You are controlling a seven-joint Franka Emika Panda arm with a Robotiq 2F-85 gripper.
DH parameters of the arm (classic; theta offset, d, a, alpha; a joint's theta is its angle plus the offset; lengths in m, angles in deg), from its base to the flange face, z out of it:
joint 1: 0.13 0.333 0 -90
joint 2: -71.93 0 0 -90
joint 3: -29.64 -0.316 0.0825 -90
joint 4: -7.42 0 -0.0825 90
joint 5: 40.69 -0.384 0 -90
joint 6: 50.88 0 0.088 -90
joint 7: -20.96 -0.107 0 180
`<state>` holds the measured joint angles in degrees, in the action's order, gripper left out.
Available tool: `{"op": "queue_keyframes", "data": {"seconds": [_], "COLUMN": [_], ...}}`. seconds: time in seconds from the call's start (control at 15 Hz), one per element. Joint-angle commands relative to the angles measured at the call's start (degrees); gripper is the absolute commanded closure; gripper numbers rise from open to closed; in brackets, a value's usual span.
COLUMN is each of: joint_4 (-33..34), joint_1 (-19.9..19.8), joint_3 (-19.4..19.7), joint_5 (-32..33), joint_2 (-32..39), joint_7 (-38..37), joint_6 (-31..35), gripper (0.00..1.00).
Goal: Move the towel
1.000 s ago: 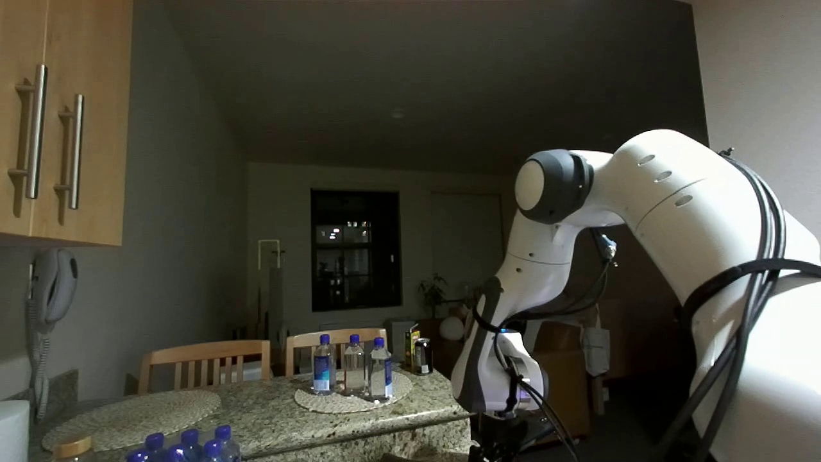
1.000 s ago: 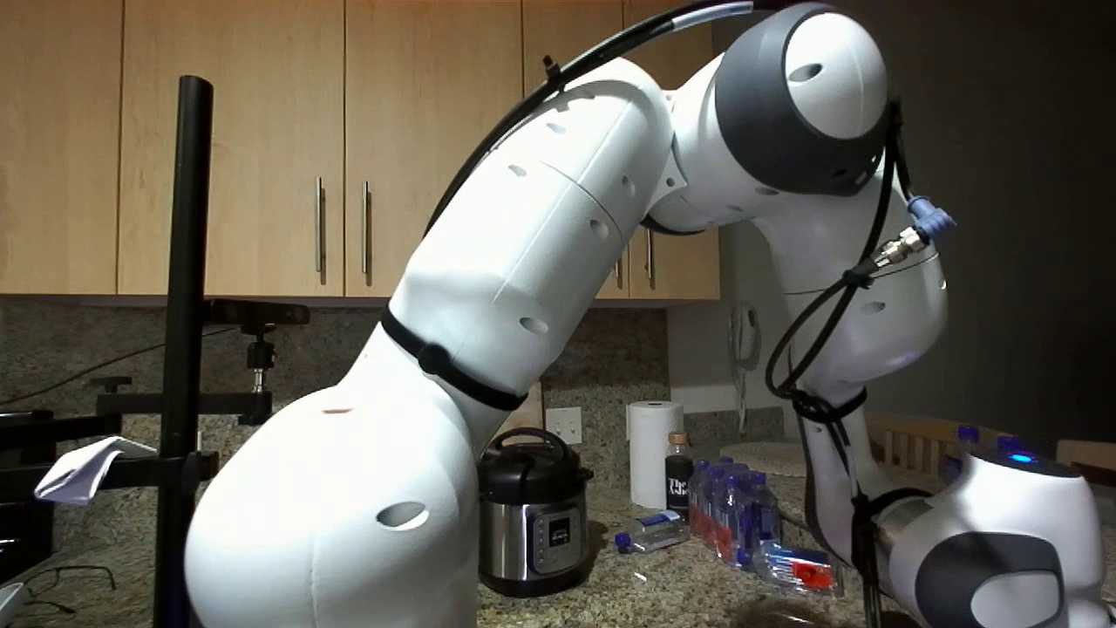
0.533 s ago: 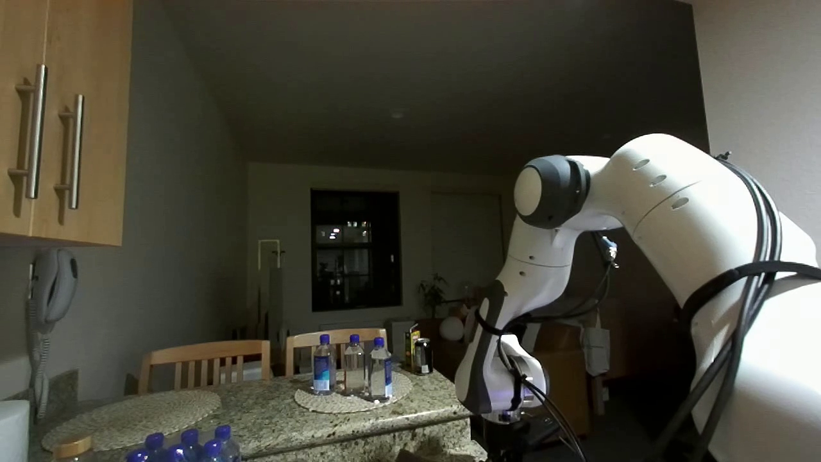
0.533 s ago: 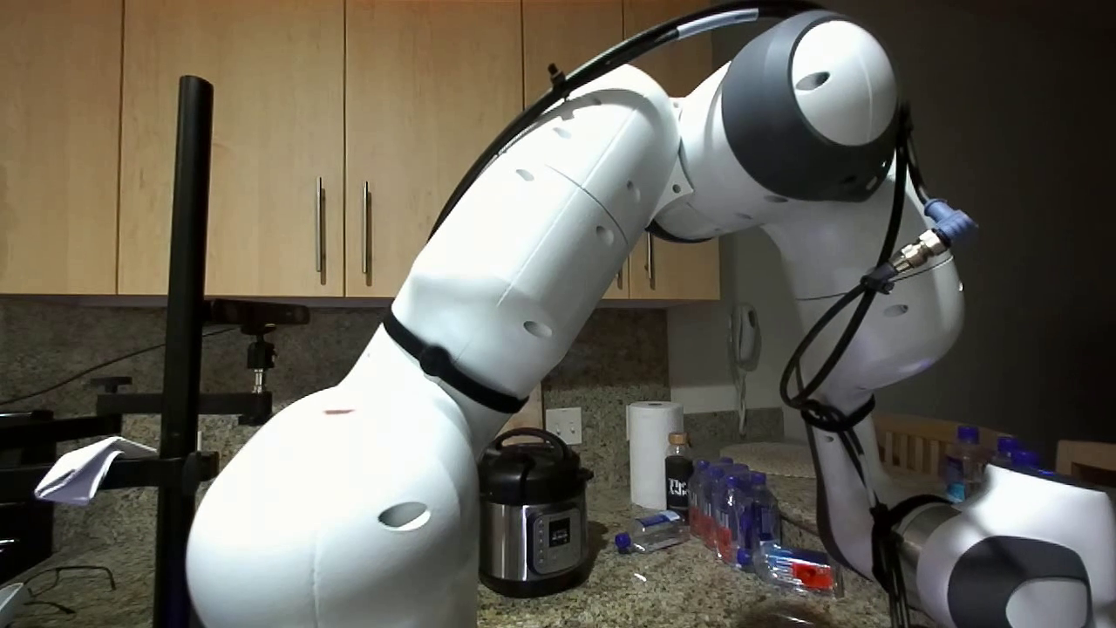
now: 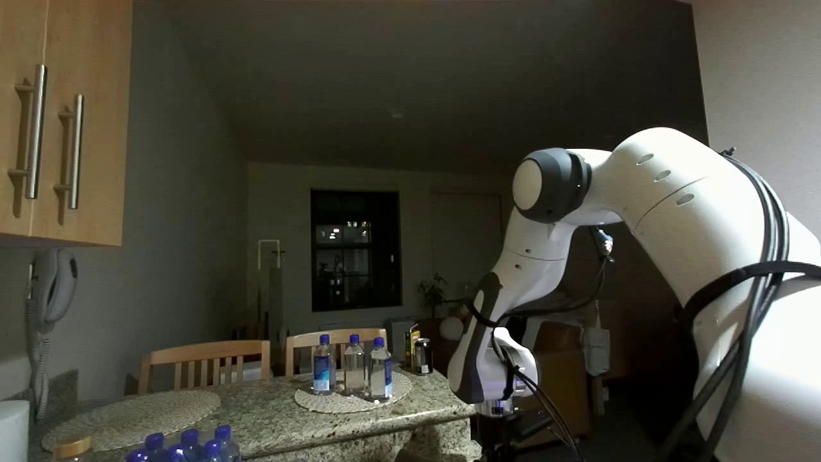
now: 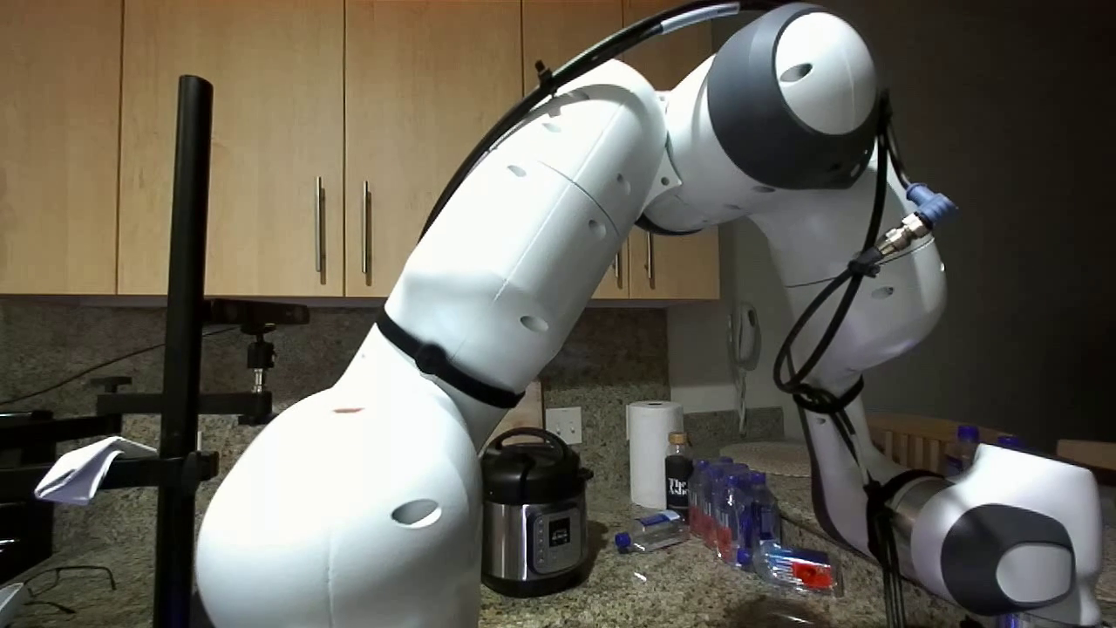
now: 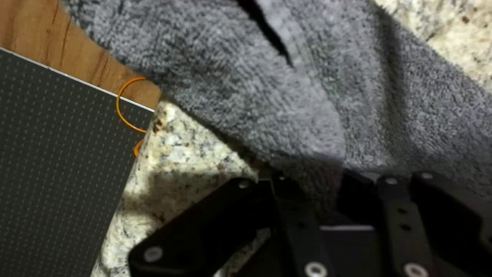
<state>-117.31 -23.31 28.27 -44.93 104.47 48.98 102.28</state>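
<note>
The arm (image 6: 540, 235) has just risen slightly, its gripper (image 7: 317, 188) pinching the plush grey towel (image 7: 238, 84) near an edge of the granite worktop (image 7: 184, 148), so moving has probably begun.

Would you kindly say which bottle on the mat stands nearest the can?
The rightmost bottle in an exterior view; the middle one and left one stand farther off.

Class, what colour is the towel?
The towel is grey, flecked lighter and darker; it shows best in the wrist view.
</note>
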Motion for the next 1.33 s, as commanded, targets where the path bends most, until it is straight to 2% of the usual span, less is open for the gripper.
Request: {"op": "queue_keyframes", "data": {"seconds": [0.0, 0.2, 0.33, 0.73, 1.0, 1.27], "joint_4": [-1.89, -1.23, -2.03, -6.85, -10.14, -13.3], "joint_1": [4.25, 8.44, 10.49, 16.46, 21.35, 25.93], "joint_3": [1.81, 3.37, 3.33, 3.01, 3.83, 3.37], "joint_5": [1.18, 1.63, 0.49, -1.59, -0.05, 0.48], "joint_2": [-4.7, -7.2, -9.37, -15.01, -17.35, -19.09], "joint_7": [-5.46, -10.76, -13.77, -26.04, -35.77, -42.22], "joint_6": [-4.02, -9.25, -10.14, -1.48, 2.94, 6.49], "gripper": [0.88, 0.89, 0.89, 0.89, 0.9, 0.9]}}
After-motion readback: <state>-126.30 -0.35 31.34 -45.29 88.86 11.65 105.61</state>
